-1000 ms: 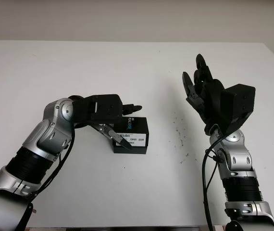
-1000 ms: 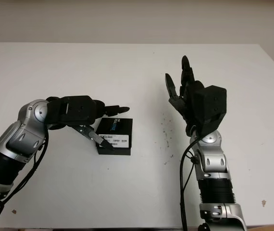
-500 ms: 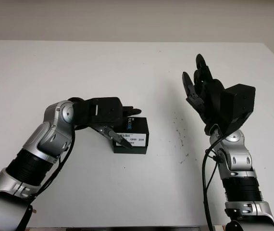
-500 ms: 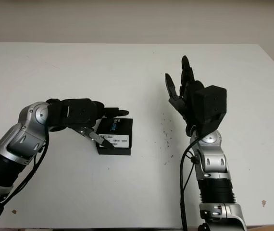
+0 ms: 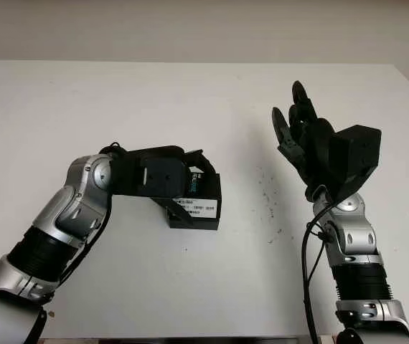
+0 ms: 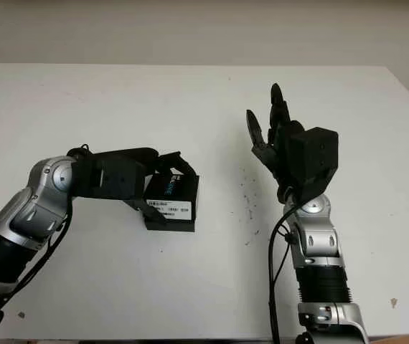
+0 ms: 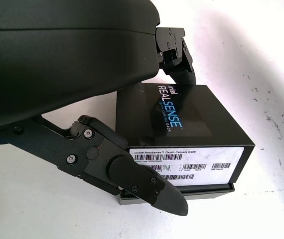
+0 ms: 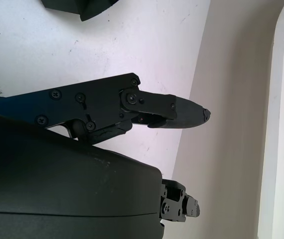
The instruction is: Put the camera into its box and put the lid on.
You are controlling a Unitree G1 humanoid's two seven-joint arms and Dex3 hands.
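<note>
The black camera box [image 5: 204, 198] sits closed near the middle of the white table [image 5: 82, 93]. Its lid carries blue lettering [image 7: 168, 107], and a white barcode label [image 7: 192, 164] covers the front side. A thin strip of the box base shows under the lid. My left hand [image 5: 190, 185] is over the box's left part, with its thumb [image 7: 147, 186] against the labelled front and its other fingers [image 7: 177, 55] hooked over the far edge. My right hand [image 5: 298, 122] is held up in the air well to the right of the box, open and holding nothing.
Small dark specks [image 5: 268, 201] mark the table between the box and the right arm. The table's far edge [image 5: 190, 61] meets a pale wall. Bare white surface lies all around the box.
My left hand has slid toward the front and turned over the box, closing its thumb and fingers around the front and far sides. The box and the right hand have stayed put.
</note>
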